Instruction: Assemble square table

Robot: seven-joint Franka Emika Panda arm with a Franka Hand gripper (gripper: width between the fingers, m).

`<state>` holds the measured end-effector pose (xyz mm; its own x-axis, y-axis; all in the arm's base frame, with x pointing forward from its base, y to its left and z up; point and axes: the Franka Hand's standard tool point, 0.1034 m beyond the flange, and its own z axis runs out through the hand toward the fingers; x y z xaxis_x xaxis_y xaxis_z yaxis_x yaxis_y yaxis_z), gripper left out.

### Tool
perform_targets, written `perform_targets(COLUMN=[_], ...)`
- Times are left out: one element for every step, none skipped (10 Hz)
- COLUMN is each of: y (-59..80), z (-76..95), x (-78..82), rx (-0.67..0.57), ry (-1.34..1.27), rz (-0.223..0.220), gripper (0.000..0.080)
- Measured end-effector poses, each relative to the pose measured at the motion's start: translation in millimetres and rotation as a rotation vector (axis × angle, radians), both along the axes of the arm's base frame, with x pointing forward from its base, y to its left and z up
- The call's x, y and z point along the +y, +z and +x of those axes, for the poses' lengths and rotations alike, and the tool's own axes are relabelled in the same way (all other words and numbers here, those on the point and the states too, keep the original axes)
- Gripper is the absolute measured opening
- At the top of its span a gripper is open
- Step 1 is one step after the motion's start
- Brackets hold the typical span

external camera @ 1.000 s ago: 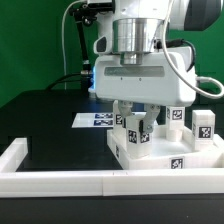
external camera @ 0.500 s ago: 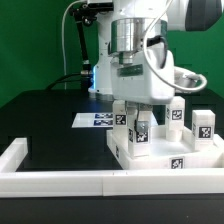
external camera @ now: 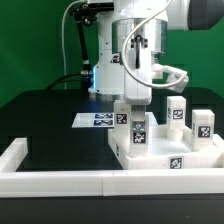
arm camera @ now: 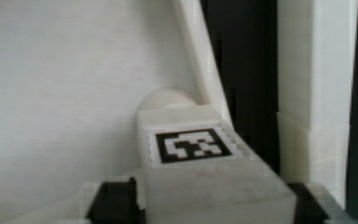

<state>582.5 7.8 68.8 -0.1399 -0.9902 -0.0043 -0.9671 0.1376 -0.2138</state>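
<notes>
The white square tabletop (external camera: 190,150) lies flat at the exterior view's right, with a tag on its front edge. Three short white tagged legs stand on it: one at the back (external camera: 176,112), one at the right (external camera: 203,125) and one at the left (external camera: 122,116). My gripper (external camera: 137,112) comes straight down over the front corner and is opening around a fourth upright leg (external camera: 139,132). In the wrist view this tagged leg (arm camera: 197,160) fills the gap between my two black fingers (arm camera: 119,200).
The marker board (external camera: 96,120) lies on the black surface behind and left of the tabletop. A long white rail (external camera: 60,180) runs along the front edge and up the left side. The arm's base and cables stand at the back.
My wrist has turned about its vertical axis while staying over the same corner. The front leg's tags have turned with it. The other legs and the tabletop have not moved.
</notes>
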Motion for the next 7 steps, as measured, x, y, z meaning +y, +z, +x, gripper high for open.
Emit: perform_targets(y=[-0.2, -0.2, 0.1, 0.4, 0.5, 0.6, 0.6], z=[-0.1, 0.0, 0.6, 1.2, 1.5, 1.7, 1.7], x=[0.2, 0.1, 2.1, 2.1, 2.4, 2.3, 2.2], rx=[0.001, 0.006, 0.016, 0.015, 0.016, 0.015, 0.017], ry=[0.02, 0.091, 0.118, 0.195, 0.332, 0.412, 0.458], rz=[-0.004, -0.018, -0.015, -0.033, -0.063, -0.082, -0.092], gripper=[0.0458, 0.0609, 0.0637, 0.0637, 0.0648, 0.0648, 0.0648])
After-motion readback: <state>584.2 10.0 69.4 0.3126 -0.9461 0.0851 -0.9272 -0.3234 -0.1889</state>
